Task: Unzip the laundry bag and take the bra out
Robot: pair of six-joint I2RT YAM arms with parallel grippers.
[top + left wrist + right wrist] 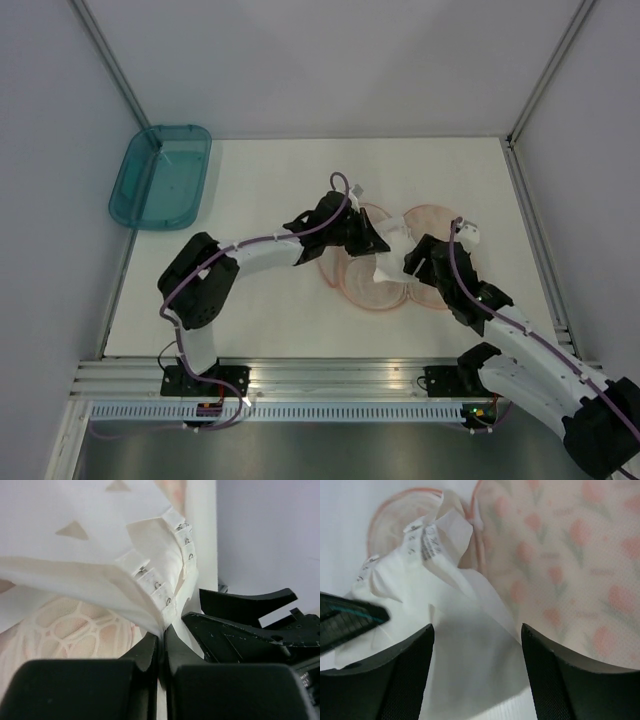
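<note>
The laundry bag (432, 222) lies open in rounded peach lobes at the table's middle. The white bra (392, 258) is held up above the opened bag between the two grippers. My left gripper (378, 240) is shut on the bra; in the left wrist view the jaws (163, 630) pinch the bra's hook-and-eye end (160, 575) over the bag's mesh lining (65, 630). My right gripper (414, 263) is open and empty. In the right wrist view it (477, 630) hovers just above the bra (470, 650), with the tulip-printed bag (570, 555) to its right.
A teal plastic tray (160, 176) stands at the table's back left corner. White walls close in the table on three sides. Part of the left gripper (345, 620) shows at the left edge of the right wrist view.
</note>
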